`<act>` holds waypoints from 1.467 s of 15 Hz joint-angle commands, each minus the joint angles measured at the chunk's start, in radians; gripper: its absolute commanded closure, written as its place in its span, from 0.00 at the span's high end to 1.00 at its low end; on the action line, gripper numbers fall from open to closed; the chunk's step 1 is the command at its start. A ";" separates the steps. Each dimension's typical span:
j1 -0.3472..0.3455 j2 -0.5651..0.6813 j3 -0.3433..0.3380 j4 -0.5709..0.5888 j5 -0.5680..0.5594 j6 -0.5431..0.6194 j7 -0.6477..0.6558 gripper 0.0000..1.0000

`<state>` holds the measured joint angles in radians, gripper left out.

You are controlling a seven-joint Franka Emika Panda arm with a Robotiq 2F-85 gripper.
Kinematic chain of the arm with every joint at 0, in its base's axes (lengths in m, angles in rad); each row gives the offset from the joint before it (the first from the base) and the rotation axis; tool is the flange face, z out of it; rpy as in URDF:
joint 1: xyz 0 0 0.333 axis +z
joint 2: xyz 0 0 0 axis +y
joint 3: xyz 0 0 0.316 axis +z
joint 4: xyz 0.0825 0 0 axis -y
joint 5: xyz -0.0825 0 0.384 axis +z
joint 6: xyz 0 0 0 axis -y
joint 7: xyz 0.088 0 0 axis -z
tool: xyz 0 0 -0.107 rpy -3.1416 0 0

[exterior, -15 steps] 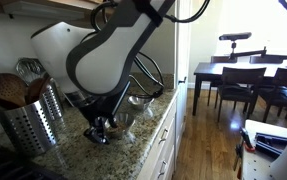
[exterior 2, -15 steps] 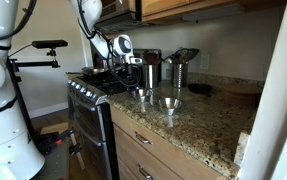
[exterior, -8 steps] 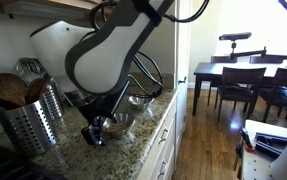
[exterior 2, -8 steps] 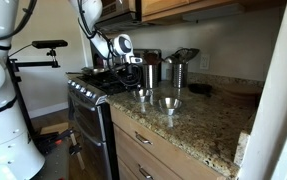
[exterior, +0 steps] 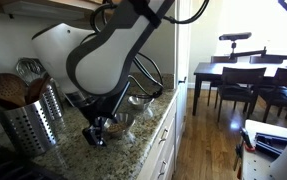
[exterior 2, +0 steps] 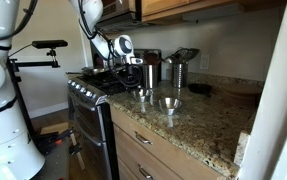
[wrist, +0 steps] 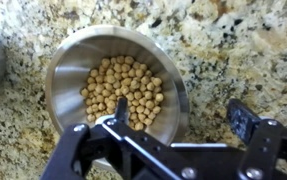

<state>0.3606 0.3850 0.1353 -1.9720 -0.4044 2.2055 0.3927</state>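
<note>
**Inspector:** Vessels on the worktop, counted?

**Assessor:** Two. One is a small round bowl of brushed steel. Just beside it is a second steel bowl of like shape. Both stand on the speckled granite counter, near its front edge, at the end by the black range.

**Inspector:** Contents?

**Assessor:** The small round bowl of brushed steel holds tan round pellets. They are smooth and pea-like, several dozen, heaped over its floor. The second steel bowl's inside looks empty.

**Inspector:** The black two-fingered gripper?

**Assessor:** It is above the near rim of the pellet bowl. The fingers are spread wide with nothing clasped between them, and no contact is evident.

**Inspector:** Other items?

**Assessor:** An exterior view shows two perforated steel utensil cylinders, upright, toward the counter's back edge. One carries wooden spoons, probably two, though their overlap blurs the count.
</note>
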 commanded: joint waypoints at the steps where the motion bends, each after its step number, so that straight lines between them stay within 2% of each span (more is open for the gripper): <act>1: -0.010 0.018 -0.005 0.012 0.015 0.016 -0.024 1.00; 2: -0.011 0.023 -0.006 0.016 0.015 0.017 -0.025 0.98; 4: -0.011 0.034 -0.007 0.024 0.015 0.016 -0.027 0.73; 5: -0.011 0.038 -0.007 0.027 0.015 0.016 -0.027 0.69; 8: -0.010 0.049 -0.009 0.038 0.015 0.013 -0.029 0.47; 14: -0.009 0.053 -0.011 0.044 0.017 0.011 -0.028 0.10; 18: -0.007 0.042 -0.014 0.043 0.013 0.004 -0.023 0.04; 22: -0.002 0.031 -0.015 0.044 0.008 -0.004 -0.014 0.07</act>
<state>0.3526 0.4358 0.1303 -1.9192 -0.4047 2.2053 0.3874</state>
